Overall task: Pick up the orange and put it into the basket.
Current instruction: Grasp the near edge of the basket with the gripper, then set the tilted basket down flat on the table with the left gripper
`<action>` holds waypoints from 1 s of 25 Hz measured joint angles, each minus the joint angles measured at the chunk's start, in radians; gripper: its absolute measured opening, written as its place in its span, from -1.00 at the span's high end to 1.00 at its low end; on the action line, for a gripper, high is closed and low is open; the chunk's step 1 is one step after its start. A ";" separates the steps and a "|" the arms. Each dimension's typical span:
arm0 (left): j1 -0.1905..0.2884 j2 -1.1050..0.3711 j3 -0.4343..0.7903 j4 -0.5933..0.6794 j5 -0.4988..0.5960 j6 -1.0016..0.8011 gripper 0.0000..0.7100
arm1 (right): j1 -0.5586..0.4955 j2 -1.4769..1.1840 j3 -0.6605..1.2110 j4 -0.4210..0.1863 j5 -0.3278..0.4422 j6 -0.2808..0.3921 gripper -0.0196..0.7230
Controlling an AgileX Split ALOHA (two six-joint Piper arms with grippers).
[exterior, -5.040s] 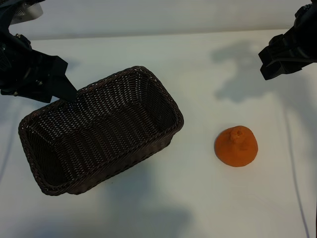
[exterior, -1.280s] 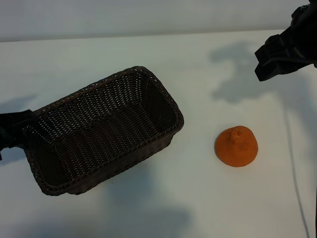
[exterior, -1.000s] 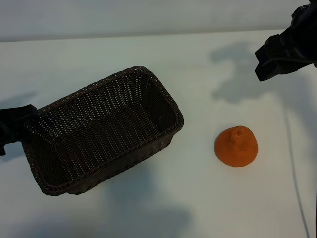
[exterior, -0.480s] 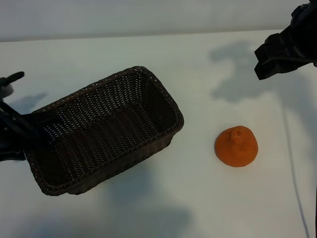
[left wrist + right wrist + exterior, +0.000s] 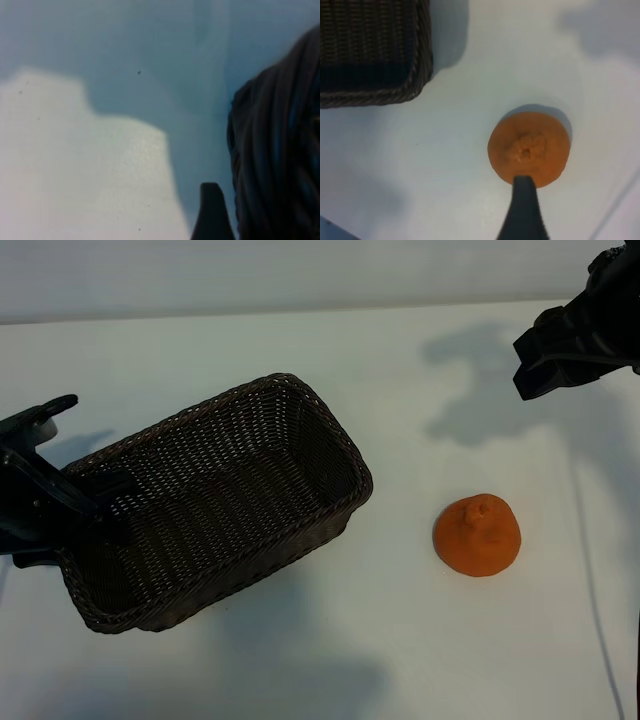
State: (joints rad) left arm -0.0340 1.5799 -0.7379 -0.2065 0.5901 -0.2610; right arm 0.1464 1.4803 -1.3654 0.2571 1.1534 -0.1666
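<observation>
From my remote seat, the left gripper (image 5: 85, 505) sits at the far left of the exterior view, right at the basket's short end, with its dark fingers overlapping the braided rim there; its jaws stand well apart and I can see nothing held between them, though whether a finger actually touches the wicker I cannot tell (the left wrist view gives me only one dark fingertip (image 5: 211, 212) just beside the weave). The basket (image 5: 330, 440) lies on the white table (image 5: 330, 640), set at a slant, its left end nearer the camera side and its right end angled up and away, and I see nothing inside it. To the right of the basket, well apart from it, the orange (image 5: 477, 535) rests on the table with its knobby neck upward. At the upper right corner the right gripper (image 5: 560, 345) hangs above the table, away from the orange, its jaws wide and holding nothing; its wrist view looks down on the orange (image 5: 529, 148).
</observation>
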 joint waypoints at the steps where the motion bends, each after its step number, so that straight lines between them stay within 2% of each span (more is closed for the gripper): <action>1: 0.000 0.000 0.000 0.000 0.000 0.005 -0.54 | 0.000 0.000 0.000 0.000 0.000 0.000 -0.47; 3: 0.000 0.000 0.000 0.000 0.000 0.015 -0.51 | 0.000 0.000 0.000 0.000 -0.001 0.000 -0.47; 5: 0.000 0.000 0.000 0.000 0.000 0.017 -0.36 | 0.000 0.000 0.000 0.000 -0.001 0.000 -0.47; 6: 0.000 0.000 0.000 0.000 0.000 0.018 -0.19 | 0.000 0.000 0.000 0.000 -0.001 0.000 -0.47; 8: 0.000 0.000 0.000 -0.005 -0.002 0.018 0.31 | 0.000 0.000 0.000 0.000 -0.001 0.000 -0.47; 9: 0.001 0.000 0.000 -0.023 -0.013 0.007 0.48 | 0.000 0.000 0.000 0.000 -0.001 0.000 -0.47; 21: 0.002 0.000 0.000 -0.039 0.003 0.009 0.52 | 0.000 0.000 0.000 0.000 -0.001 0.000 -0.47; 25: 0.002 -0.001 -0.021 -0.056 0.046 0.030 0.53 | 0.000 0.000 0.000 0.000 -0.001 0.000 -0.47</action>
State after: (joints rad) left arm -0.0325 1.5787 -0.7587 -0.2628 0.6360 -0.2309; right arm 0.1464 1.4803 -1.3654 0.2571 1.1522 -0.1666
